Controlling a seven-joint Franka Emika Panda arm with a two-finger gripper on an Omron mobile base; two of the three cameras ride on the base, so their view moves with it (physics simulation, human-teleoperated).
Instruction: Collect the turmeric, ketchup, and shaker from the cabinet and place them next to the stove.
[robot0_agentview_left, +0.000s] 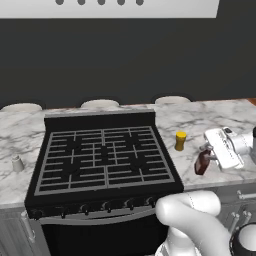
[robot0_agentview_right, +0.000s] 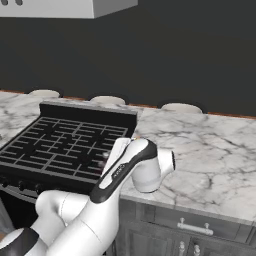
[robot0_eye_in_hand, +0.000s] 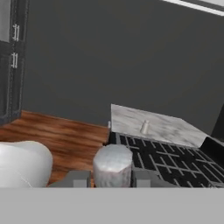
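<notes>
Gripping the ketchup (robot0_agentview_left: 202, 162), the gripper (robot0_agentview_left: 209, 156) sits at the right edge of the left base view, over the marble counter (robot0_agentview_left: 195, 122). Its two fingers are pressed together on the slim dark red bottle, which leans to one side, with its base low by the counter; I cannot tell if the base touches the marble. In the hand view the round cap of this bottle (robot0_eye_in_hand: 113, 165) stands between the two finger tips at the bottom of the frame.

One turmeric (robot0_agentview_left: 180, 141) jar, yellow-orange with a yellow cap, stands upright on the counter in the middle right of the left base view, just beside the right side of the stove (robot0_agentview_left: 102, 155) and near the ketchup, up and to the left of it.

One shaker (robot0_agentview_left: 17, 163), tiny and pale, stands on the counter at the left edge of the same view, near the left side of the stove. In the hand view it (robot0_eye_in_hand: 144, 127) appears small in the middle of the frame, on the marble beyond the grates.

One stove fills the centre left of the left base view, black, with grid grates, a raised back panel and a row of knobs along its front. Three pale round stool tops (robot0_agentview_left: 100, 103) show behind the counter, along its far edge, in front of the dark wall.
</notes>
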